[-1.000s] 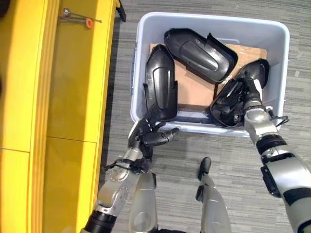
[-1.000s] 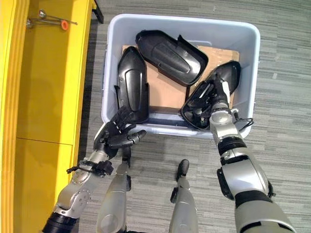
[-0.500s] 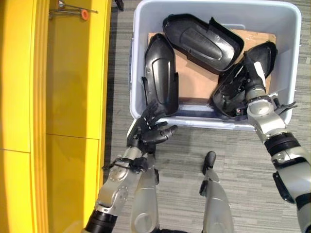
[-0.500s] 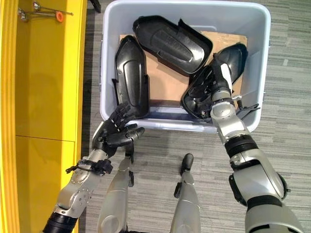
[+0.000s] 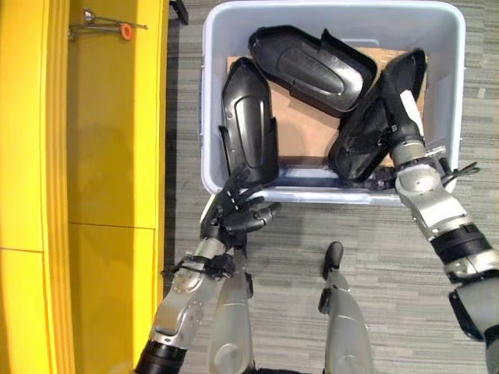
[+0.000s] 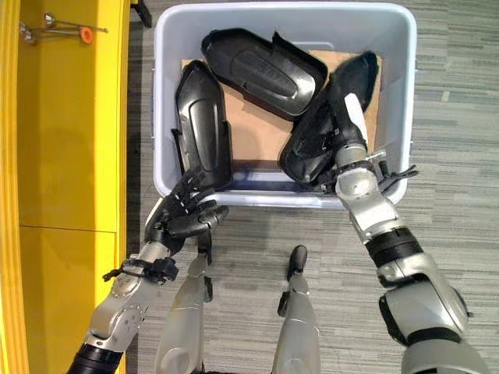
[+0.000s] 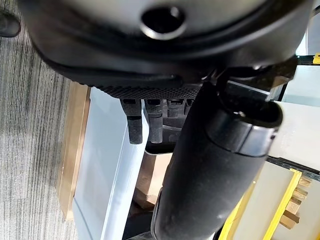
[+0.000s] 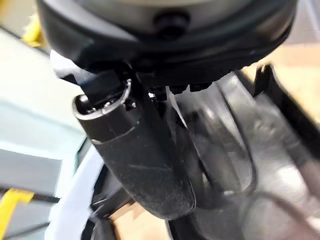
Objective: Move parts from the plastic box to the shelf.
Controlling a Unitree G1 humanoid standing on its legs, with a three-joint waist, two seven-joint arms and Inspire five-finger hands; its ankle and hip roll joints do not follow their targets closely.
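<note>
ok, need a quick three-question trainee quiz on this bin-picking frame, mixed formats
1. True or false: the yellow shelf stands on the robot's right.
2. How many black moulded plastic parts lie in the pale grey plastic box?
A) two B) three C) five
3. Fill in: the right hand reaches into the box and rests on the ____most black part, while the left hand sits at the box's near rim by the leftmost part.

Key: 1 false; 2 B, counting the middle part; 3 right.
</note>
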